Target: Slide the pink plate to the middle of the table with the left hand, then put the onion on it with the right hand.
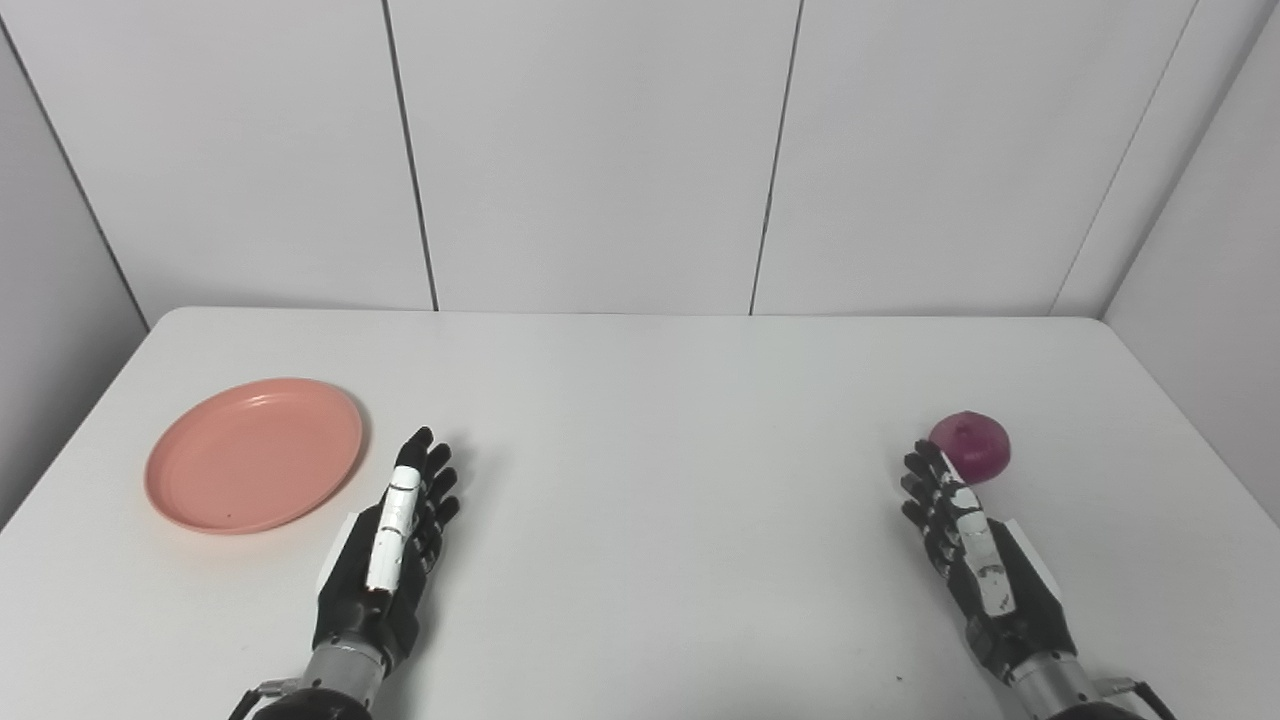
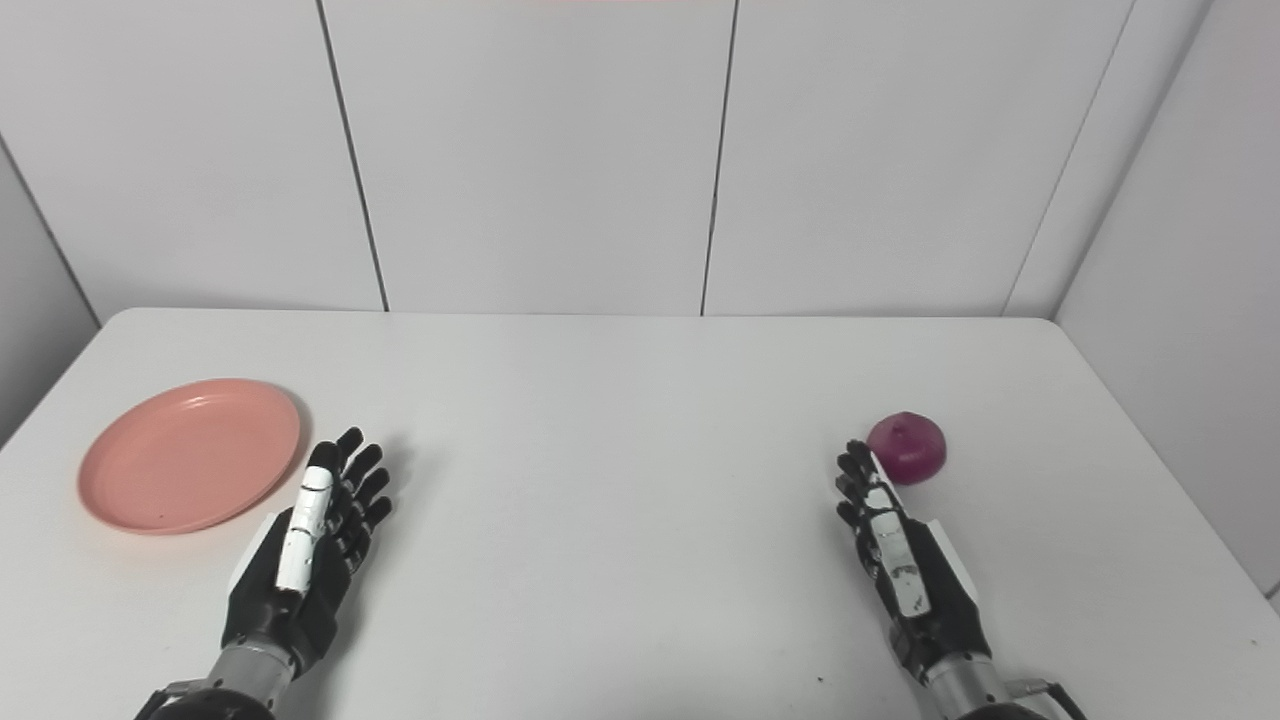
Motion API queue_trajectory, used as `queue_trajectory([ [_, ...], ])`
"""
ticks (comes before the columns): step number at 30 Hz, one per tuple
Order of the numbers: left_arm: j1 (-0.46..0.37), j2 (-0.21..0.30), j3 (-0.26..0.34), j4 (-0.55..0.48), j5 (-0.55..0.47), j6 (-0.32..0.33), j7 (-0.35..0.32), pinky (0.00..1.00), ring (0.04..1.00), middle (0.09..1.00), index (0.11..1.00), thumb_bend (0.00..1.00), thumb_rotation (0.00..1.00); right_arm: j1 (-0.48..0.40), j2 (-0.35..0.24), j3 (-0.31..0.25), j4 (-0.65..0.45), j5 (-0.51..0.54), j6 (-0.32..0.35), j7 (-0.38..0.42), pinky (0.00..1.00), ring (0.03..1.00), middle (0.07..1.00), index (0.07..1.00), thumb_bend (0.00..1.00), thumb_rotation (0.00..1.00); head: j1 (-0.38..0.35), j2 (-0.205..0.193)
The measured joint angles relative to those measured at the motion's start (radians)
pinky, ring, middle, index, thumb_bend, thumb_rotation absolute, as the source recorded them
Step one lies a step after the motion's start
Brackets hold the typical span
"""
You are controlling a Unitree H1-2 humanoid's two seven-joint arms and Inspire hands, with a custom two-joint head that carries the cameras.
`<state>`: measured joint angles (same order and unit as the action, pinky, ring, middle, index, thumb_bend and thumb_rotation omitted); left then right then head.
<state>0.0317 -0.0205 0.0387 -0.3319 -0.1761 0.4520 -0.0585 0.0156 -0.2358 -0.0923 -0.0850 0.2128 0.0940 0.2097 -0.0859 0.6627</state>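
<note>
A pink plate (image 1: pixel 254 453) lies flat and empty on the left side of the white table (image 1: pixel 660 420). My left hand (image 1: pixel 392 540) is open just right of the plate's rim, fingers straight and pointing away from me, not touching the plate. A purple onion (image 1: pixel 970 446) sits on the right side of the table. My right hand (image 1: pixel 975 550) is open just in front of the onion, its fingertips close to the onion's left near side; I cannot tell whether they touch. Both hands hold nothing.
White wall panels stand behind the table's far edge (image 1: pixel 640 312). A side wall (image 1: pixel 1200 300) runs close along the table's right edge. Bare tabletop lies between the two hands.
</note>
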Motion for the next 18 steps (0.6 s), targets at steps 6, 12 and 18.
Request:
queue_trajectory([
  [6,-0.001,0.0,0.0,0.0,0.0,0.003,0.0,1.0,1.0,1.0,1.0,0.68,0.91,0.0,0.0,0.0,0.0,0.001,0.0,0.0,1.0,1.0,0.986,1.0,0.96,1.0,0.0,0.003],
  [12,-0.002,0.0,0.0,0.0,0.0,0.002,0.0,1.0,1.0,1.0,1.0,0.68,0.91,0.0,0.0,0.0,0.0,0.001,0.0,0.001,1.0,1.0,0.987,1.0,0.97,1.0,0.0,-0.002],
  [18,-0.002,0.0,-0.001,0.002,0.0,0.002,0.0,1.0,1.0,1.0,1.0,0.67,0.92,0.0,0.0,0.0,0.0,0.001,0.0,0.001,1.0,1.0,0.983,1.0,0.96,1.0,0.0,0.0],
])
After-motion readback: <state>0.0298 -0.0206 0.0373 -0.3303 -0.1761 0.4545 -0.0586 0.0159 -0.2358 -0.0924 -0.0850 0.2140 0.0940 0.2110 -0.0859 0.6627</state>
